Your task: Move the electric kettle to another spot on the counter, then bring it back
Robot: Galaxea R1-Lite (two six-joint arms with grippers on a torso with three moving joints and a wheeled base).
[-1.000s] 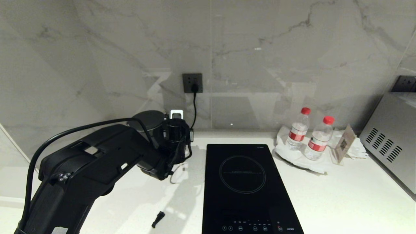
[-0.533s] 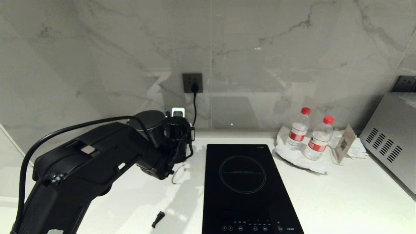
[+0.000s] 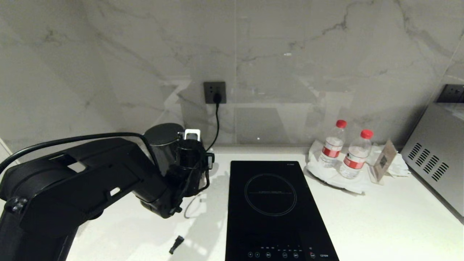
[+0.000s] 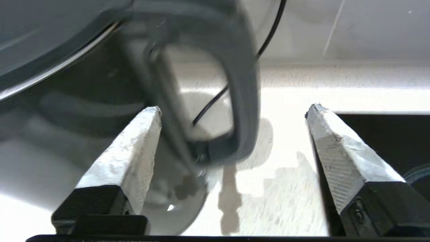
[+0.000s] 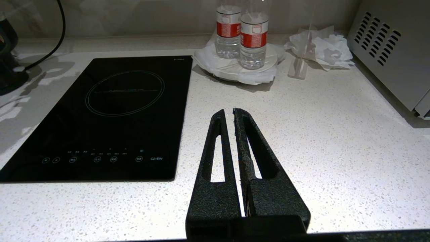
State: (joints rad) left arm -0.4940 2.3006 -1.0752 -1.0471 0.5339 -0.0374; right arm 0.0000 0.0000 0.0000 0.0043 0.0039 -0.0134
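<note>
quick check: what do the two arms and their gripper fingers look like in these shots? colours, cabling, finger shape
Left arm: bulky matte black shell links, a black cable looping loose over the top. Left gripper: two wedge-shaped fingers, pale grey with a rough, worn surface, tapering to points, set in black mounts. Right gripper: all-black textured fingers, long and tapered, each with a slot cut through it. The right arm itself is not in view.

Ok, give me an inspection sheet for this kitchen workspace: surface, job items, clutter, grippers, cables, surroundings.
Surface: white speckled counter with inset black hob.
Job's things: electric kettle upright by the wall.
Clutter: two water bottles, crumpled tissue, small black piece.
Grippers: left gripper open, fingers either side of the kettle handle; right gripper shut, idle above the counter.
Cables: black cord plugged into wall socket.
Surroundings: marble wall, silver appliance.
</note>
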